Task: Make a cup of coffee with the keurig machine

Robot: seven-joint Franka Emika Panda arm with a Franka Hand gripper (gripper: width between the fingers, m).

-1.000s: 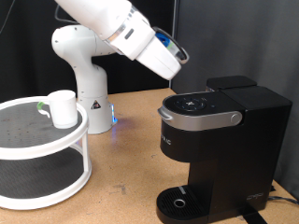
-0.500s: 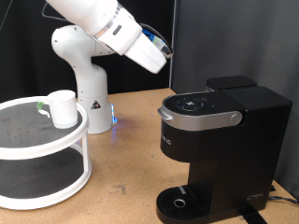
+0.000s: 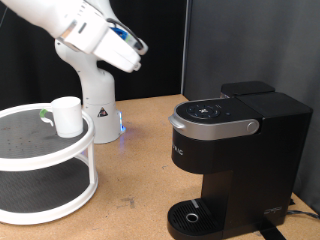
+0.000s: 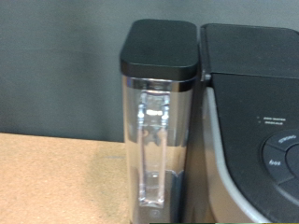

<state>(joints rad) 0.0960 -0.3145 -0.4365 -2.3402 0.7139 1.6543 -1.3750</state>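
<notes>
Gripper not clearly in view — arm end (image 3: 118, 45) raised high at exterior view's upper left, fingers hidden, so cannot tell whether apart or together; holds nothing visible. Near to far: keurig machine (image 3: 235, 150) at exterior view's lower right, lid down, round drip tray (image 3: 190, 215) bare. White mug (image 3: 67, 116) upright on top tier of two-tier white stand (image 3: 45, 170) at exterior view's left — well apart from machine. Robot base (image 3: 90, 95) behind stand. Wrist view: machine's clear water tank (image 4: 159, 140) with black cap, beside machine's top.

White arm (image 3: 75, 30) raised high, angled downward, gripper tips unseen
</notes>
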